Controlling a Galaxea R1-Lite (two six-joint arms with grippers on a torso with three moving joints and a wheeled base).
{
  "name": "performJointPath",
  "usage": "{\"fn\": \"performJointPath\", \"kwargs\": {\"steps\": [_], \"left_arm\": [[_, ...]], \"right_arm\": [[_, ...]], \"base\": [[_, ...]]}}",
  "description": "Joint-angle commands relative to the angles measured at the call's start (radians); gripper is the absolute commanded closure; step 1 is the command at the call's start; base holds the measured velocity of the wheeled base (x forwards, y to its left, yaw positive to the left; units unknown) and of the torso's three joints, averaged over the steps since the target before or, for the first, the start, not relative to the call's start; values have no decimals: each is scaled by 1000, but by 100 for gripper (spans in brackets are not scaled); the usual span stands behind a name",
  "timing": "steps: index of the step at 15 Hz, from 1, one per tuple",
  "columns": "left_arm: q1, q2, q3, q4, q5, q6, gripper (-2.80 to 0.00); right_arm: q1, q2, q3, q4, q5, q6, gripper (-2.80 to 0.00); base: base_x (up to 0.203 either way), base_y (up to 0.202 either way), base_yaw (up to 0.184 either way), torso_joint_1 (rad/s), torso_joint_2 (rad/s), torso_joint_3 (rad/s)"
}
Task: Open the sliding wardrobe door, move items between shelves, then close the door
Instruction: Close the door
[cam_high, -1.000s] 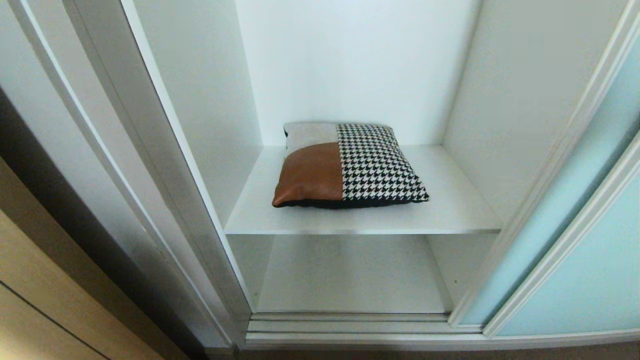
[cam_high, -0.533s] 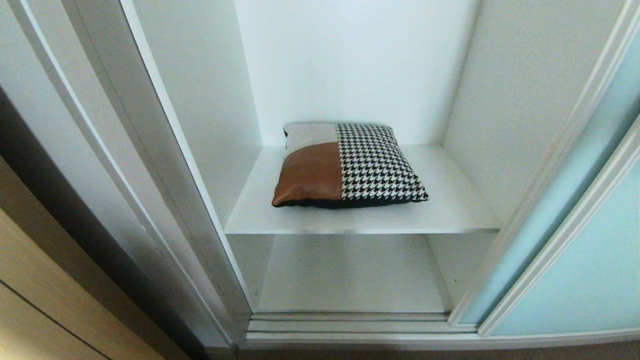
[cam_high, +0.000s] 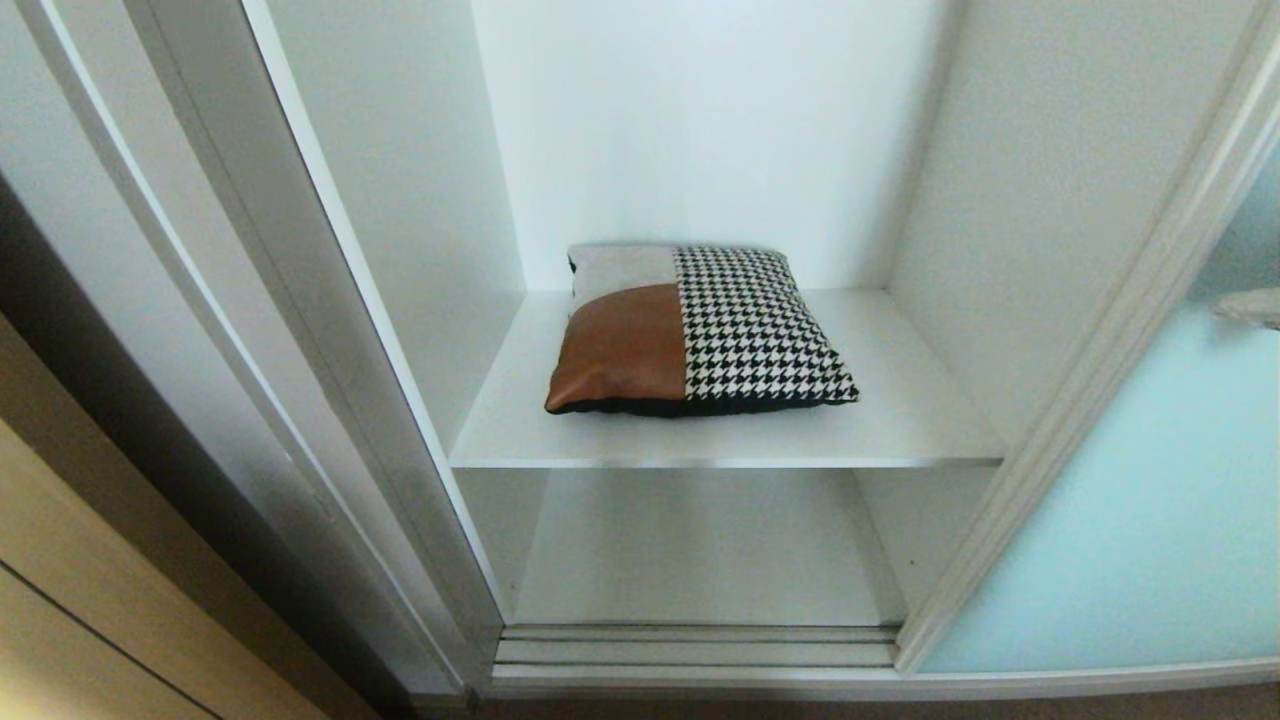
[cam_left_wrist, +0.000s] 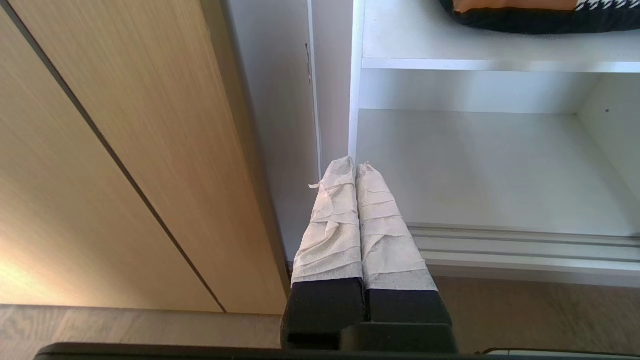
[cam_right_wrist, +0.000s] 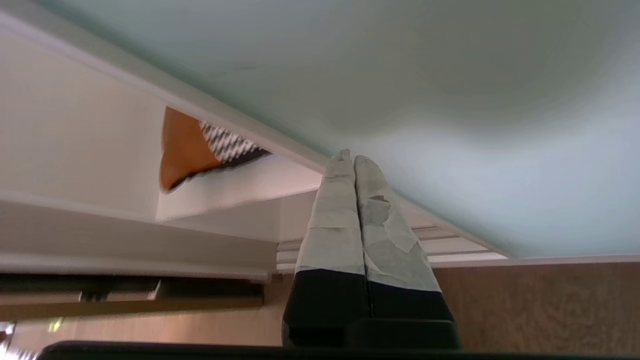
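So the sliding wardrobe door (cam_high: 1150, 500) sits off to the right, compartment open. Cushion (cam_high: 700, 335) lies flat on the upper of 2 shelves (cam_high: 900, 420). Right hand (cam_right_wrist: 354, 162), fingers together, is by the door glass; left hand (cam_left_wrist: 355, 167) together too, low outside.

Cushion (cam_high: 700, 330): right half blk-&-wht houndstooth, left front patch rust-brown w/ slight sheen, left back patch beige-grey, blk edging along the front. Shelves (cam_high: 900, 420): plain white, upper one w/ a thin white front edge; wardrobe walls (cam_high: 700, 130) same white, no pattern. Sliding wardrobe door (cam_high: 1150, 520): frosted pale aqua-blue glass, silvery-white frame. Bottom track (cam_high: 700, 648): white-grey grooves. Side panel (cam_left_wrist: 125, 150) left of the wardrobe: light tan wood grain w/ a thin dark seam line. Floor (cam_right_wrist: 540, 305): brown wood grain. Left hand (cam_left_wrist: 356, 166) & right hand (cam_right_wrist: 350, 156): fingers wrapped in creased off-white tape, blk at the base.
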Motion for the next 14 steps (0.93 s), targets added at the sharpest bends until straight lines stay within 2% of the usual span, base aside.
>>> {"fn": "performJointPath", "kwargs": {"steps": [1, 4, 7, 9, 14], "left_arm": [[0, 2, 2, 0, 0, 0, 0], [0, 2, 2, 0, 0, 0, 0], [0, 2, 2, 0, 0, 0, 0], [0, 2, 2, 0, 0, 0, 0], [0, 2, 2, 0, 0, 0, 0]], "right_arm": [[72, -75, 59, -9, 0, -16, 0], [180, -123, 97, -12, -13, -29, 0], [332, -140, 122, -15, -143, -33, 0], [420, -142, 132, -15, -239, -67, 0], [527, -139, 121, -18, -362, -78, 0]], "base": [[0, 0, 0, 0, 0, 0], [0, 0, 0, 0, 0, 0], [0, 0, 0, 0, 0, 0], [0, 0, 0, 0, 0, 0], [0, 0, 0, 0, 0, 0]]}}
